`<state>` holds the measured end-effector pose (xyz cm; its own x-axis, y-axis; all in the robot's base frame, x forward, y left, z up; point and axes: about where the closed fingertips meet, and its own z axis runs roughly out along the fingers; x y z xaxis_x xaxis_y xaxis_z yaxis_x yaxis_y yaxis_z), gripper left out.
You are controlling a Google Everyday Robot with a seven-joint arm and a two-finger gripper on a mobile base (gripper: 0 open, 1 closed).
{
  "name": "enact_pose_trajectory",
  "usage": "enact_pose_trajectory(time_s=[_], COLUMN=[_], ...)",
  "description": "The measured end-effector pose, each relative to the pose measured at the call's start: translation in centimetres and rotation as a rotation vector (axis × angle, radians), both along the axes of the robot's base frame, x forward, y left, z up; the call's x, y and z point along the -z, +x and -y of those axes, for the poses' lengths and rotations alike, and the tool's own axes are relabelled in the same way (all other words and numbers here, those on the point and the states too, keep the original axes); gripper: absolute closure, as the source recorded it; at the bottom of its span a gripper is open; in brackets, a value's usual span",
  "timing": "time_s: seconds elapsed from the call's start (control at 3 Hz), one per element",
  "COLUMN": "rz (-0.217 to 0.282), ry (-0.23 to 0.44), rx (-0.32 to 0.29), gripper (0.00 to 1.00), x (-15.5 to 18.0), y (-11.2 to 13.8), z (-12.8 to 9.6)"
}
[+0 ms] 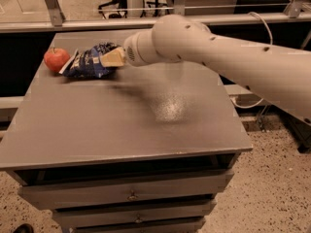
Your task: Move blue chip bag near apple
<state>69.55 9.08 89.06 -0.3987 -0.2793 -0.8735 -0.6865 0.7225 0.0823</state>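
Observation:
The blue chip bag [89, 62] lies on the grey table [121, 120] at its far left, dark navy foil with white lettering and a white edge. The red apple [56, 59] stands just left of the bag, close to its white edge. My gripper [113, 58] is at the bag's right end, over its top, at the tip of the long white arm [218, 52] that reaches in from the right. The arm's wrist hides the space behind the gripper.
The table is a grey cabinet top with drawers [131, 195] below its front edge. A metal rail [146, 21] and dark gap run behind the table. Speckled floor [272, 188] lies to the right.

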Motion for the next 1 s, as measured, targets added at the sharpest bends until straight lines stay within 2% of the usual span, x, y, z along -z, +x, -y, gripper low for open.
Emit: enact_pose_trajectory(time_s=[0.33,0.67,1.0], rz=[0.016,-0.013,0.018], ry=[0.019,0.144,0.232], rx=[-0.013,-0.11,-0.22], gripper=[0.0,0.0,0.0], x=[-0.6,-0.6,-0.8], y=[-1.3,-5.1,-9.9], z=[2.5,3.4,5.7])
